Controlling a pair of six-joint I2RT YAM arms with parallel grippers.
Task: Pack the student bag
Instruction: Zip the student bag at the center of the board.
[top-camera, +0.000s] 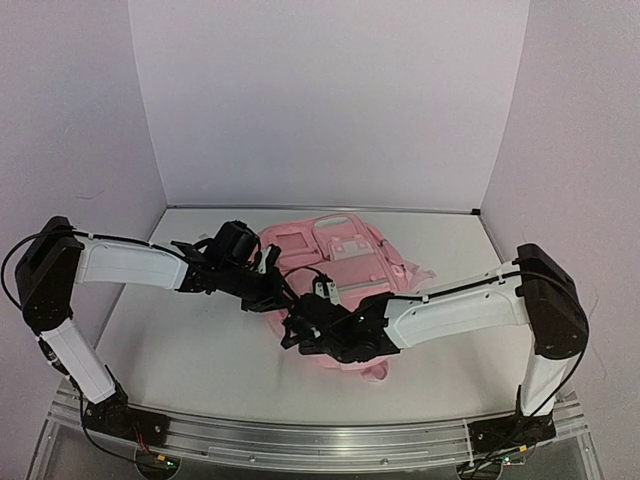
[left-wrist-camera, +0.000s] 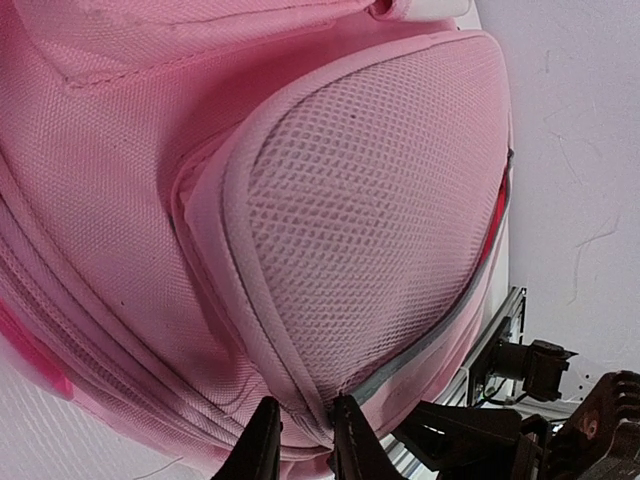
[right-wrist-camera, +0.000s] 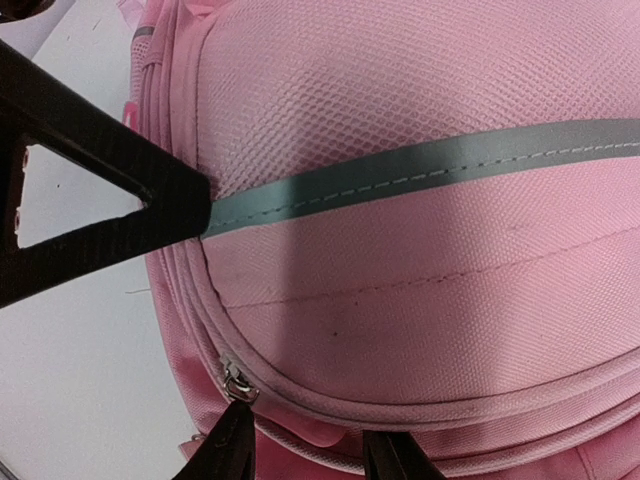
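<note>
Lying flat toward the far middle of the white surface (top-camera: 180, 360), the pink student bag (top-camera: 340, 250) has both arms reaching over its near end, the left hand (top-camera: 268, 278) just beyond the right hand (top-camera: 298, 328).

From the left wrist, the fingers (left-wrist-camera: 262, 445) stand narrowly apart with the piped seam below a mesh pocket (left-wrist-camera: 370, 220) between them. Whether they pinch it I cannot tell.

From the right wrist, the fingers are moderately apart against the bag's edge. A metal zip pull (right-wrist-camera: 237, 383) sits at one fingertip, below a grey reflective strip (right-wrist-camera: 420, 170). The zip beside it looks closed, hiding the inside.
</note>
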